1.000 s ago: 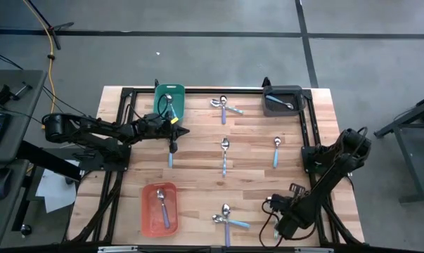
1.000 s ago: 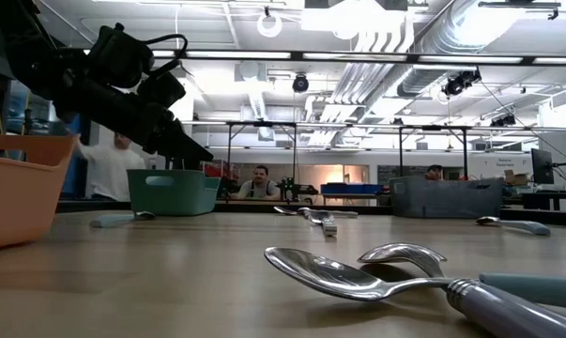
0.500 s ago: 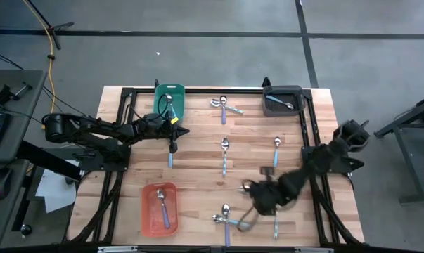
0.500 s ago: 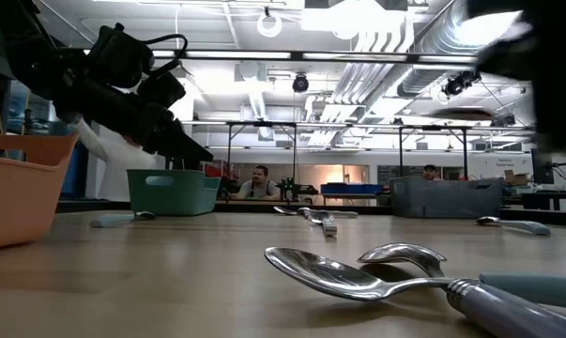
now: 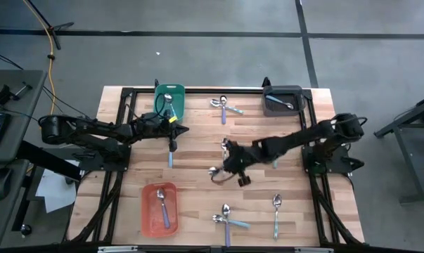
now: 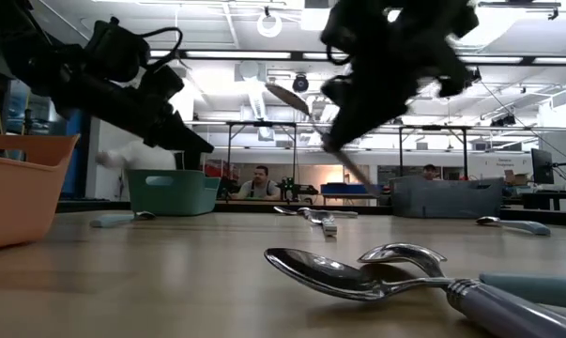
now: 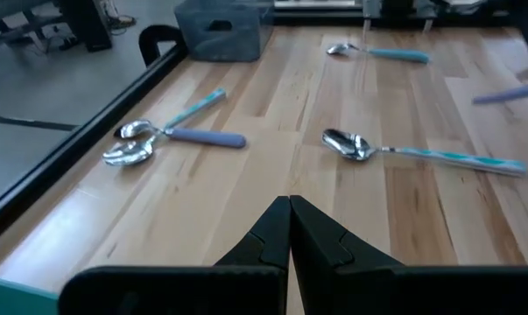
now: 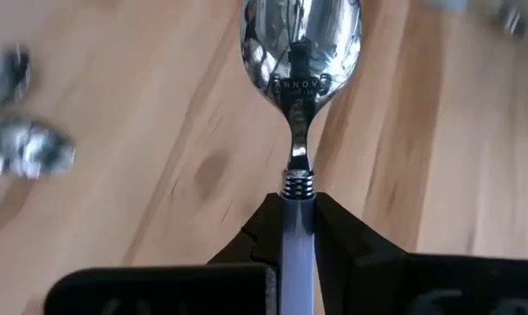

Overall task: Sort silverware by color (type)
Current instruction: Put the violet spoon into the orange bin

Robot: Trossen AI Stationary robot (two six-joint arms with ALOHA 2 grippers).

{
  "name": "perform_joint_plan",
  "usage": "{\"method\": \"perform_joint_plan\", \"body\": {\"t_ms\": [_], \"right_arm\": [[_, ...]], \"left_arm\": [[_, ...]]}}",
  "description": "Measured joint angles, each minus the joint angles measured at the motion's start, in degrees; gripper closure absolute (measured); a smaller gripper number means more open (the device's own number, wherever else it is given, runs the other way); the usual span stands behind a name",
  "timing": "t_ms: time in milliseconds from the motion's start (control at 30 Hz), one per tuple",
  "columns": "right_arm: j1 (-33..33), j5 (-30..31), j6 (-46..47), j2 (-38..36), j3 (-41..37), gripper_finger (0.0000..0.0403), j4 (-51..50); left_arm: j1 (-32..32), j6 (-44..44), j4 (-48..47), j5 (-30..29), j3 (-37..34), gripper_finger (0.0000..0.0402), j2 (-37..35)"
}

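Clamped between the right jaws (image 8: 297, 229), a purple-handled spoon (image 8: 299, 79) is held above the middle of the surface (image 5: 197, 169), its bowl pointing forward out of the fingers; in the low view the spoon (image 6: 306, 117) is seen tilted in the air. The right jaws (image 5: 229, 163) are reached across from the right side. The left jaws (image 7: 290, 229) are pressed together with nothing between them and are held over the surface just beside the green bin (image 5: 169, 98), above a blue spoon (image 5: 171, 156). One spoon is seen in the green bin, one in the orange bin (image 5: 158, 209) and one in the grey bin (image 5: 282, 100). A crossed pair (image 5: 226, 105) is laid at the far edge, another pair (image 5: 227, 218) at the near edge, and single spoons at (image 5: 276, 211) and (image 5: 275, 151).
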Motion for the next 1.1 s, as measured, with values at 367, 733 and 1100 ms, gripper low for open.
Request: {"method": "perform_joint_plan", "body": {"t_ms": [367, 733, 1100], "right_arm": [[-12.8, -2.2, 6.7, 0.0, -1.8, 0.0387, 21.6], [-19.2, -7.0, 9.1, 7.1, 5.5, 0.0387, 32.9], [-20.3, -10.9, 4.5, 15.7, 9.3, 0.0387, 45.7]], "left_arm": [[0.2, 0.9, -5.1, -2.4, -5.9, 0.0401, -16.5], [0.2, 0.5, -6.3, -2.6, -9.8, 0.0400, -24.6], [0.1, 3.8, -1.9, -0.3, -9.8, 0.0307, -24.5]]}}
